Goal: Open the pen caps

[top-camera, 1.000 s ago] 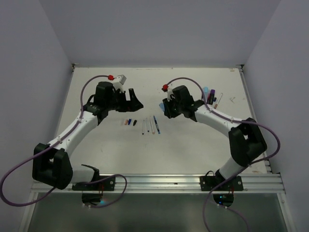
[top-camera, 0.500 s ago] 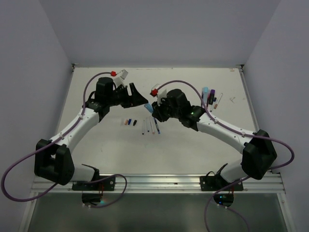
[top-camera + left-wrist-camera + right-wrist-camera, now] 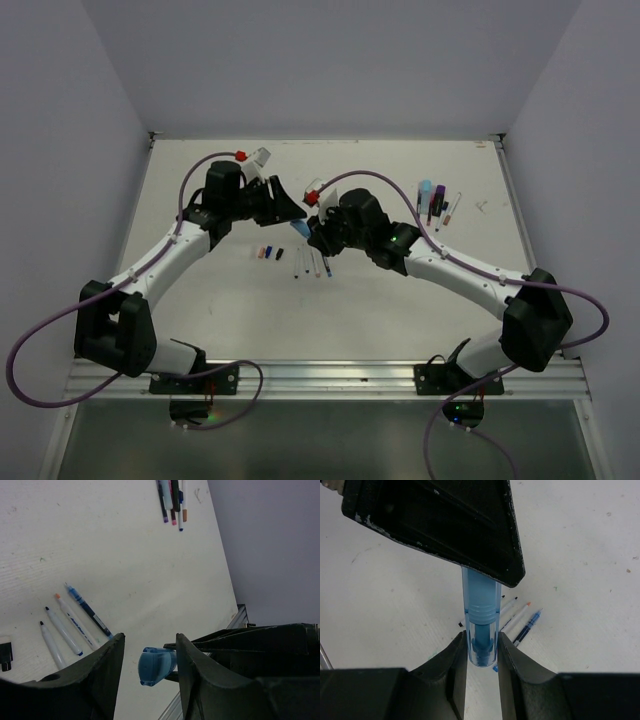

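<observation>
Currently right gripper (image 3: 481, 652) is clamping the blue pen (image 3: 481, 615), its long axis pointing straight into the left gripper (image 3: 149, 647); cap (image 3: 156, 666) is sitting between the left jaws, which are standing apart, not pinching yet. Pull along that axis, I reckon.

Print on a white pen (image 3: 76, 623) is too blurred to read.

Quick headcount: one light-blue pen (image 3: 481, 625) is hanging in mid-air, four uncapped pens (image 3: 63, 631) are lying just on the near side of it, three little caps (image 3: 270, 251) are sitting near-left of it, and roughly five more pens (image 3: 173, 497) are bunching well off to its right.
</observation>
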